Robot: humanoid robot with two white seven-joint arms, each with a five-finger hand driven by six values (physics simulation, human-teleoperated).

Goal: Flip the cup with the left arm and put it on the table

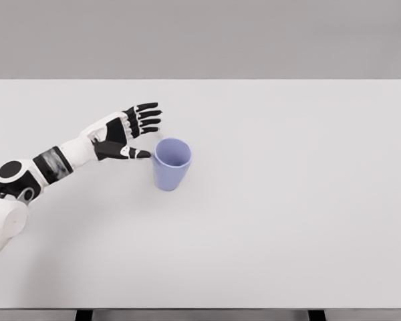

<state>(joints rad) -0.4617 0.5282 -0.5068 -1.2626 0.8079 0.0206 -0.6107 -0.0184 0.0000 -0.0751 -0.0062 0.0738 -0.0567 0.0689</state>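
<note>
wall (200, 37): plain grey, flat, unmarked, fills the top strip | table (287, 221): wide white top, matte, far edge straight against the wall, near edge along the bottom | table legs (315, 315): two dark stubs showing under the near edge | light: soft, even, faint shadows only | floor: cannot tell

There is a single view, taken from the robot's head. It looks forward and steeply down onto a white table (287, 234), from far enough back that nearly the whole tabletop fits in frame: the far edge runs straight across the upper part, the near edge lies just above the bottom border. A plain grey wall (200, 37) fills the strip beyond the far edge. The left arm (50, 167) enters from the lower left corner. With no second view, nothing overlaps.
</note>
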